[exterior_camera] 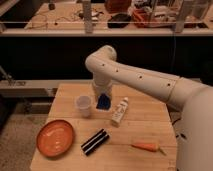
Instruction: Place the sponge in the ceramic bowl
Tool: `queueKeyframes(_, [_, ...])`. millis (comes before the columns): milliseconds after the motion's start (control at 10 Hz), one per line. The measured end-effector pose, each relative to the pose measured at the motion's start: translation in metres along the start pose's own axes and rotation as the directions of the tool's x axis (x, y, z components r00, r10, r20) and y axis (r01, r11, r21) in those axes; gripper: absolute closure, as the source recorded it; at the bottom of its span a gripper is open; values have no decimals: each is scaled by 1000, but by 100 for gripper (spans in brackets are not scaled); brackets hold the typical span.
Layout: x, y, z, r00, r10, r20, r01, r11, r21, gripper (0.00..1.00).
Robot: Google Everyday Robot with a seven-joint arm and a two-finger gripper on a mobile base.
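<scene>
Where the sponge (103,103) lay: at the far middle of the wooden table (145,125), blue, just beside the clear cup (83,105) and well apart from the bowl.
Ceramic bowl (55,138): orange, at the near left corner; the sponge was not in it.
Gripper (102,96): pointed down, right at the sponge, seemingly touching its top.
Grip: whether it was closed on the sponge could not be told.
Step in hand: by my judgement, the taking of the sponge.
Next move: once the hold was sure, probably a lift clear of the cup, then a carry toward the near left, over the bowl.
Nearby: white bottle (120,111), black striped object (95,141), carrot (146,147).
</scene>
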Motion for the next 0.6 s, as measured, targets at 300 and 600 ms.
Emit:
queueKeyframes(300, [-2,-17,1,999,-32,-6,32,999,-4,100])
queueKeyframes(600, [-8,-68,7,996,-92,-7,92,996,-13,100])
